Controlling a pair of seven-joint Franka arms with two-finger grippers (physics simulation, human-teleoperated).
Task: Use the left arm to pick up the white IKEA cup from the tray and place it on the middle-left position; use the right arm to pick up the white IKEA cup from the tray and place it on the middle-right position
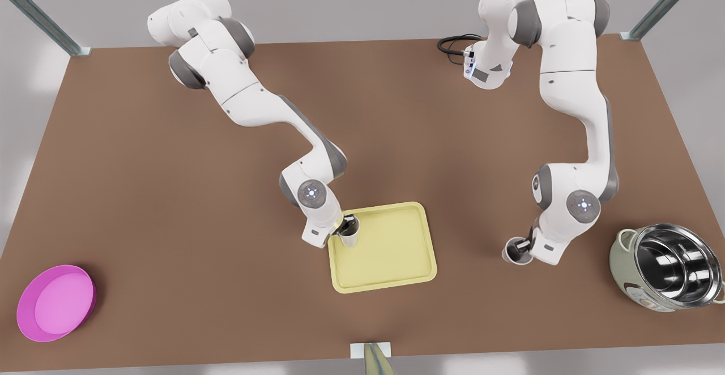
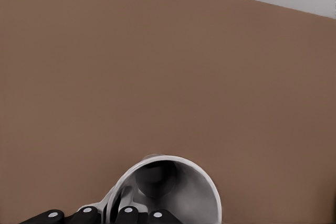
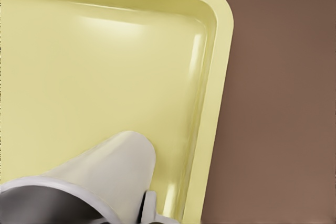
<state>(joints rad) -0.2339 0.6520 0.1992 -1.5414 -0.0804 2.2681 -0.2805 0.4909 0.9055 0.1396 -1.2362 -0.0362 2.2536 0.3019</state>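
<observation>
The pale yellow tray (image 1: 396,250) lies at the table's middle front. A white cup (image 1: 350,232) stands at the tray's corner on the front view's left, and my right gripper (image 1: 343,225) is shut on its rim. In the right wrist view that cup (image 3: 105,174) hangs over the tray floor (image 3: 105,66); I cannot tell whether it touches it. To the front view's right of the tray, my left gripper (image 1: 525,246) is shut on the rim of a second white cup (image 1: 515,252), tilted low over bare brown table. The left wrist view looks into that cup's mouth (image 2: 168,187), with the left gripper (image 2: 107,215) on its wall.
A round pink bowl (image 1: 55,302) sits at the front corner on the front view's left. A pale green cooker with a steel pot (image 1: 668,273) stands at the front view's right. A black cable (image 1: 453,43) lies at the far edge.
</observation>
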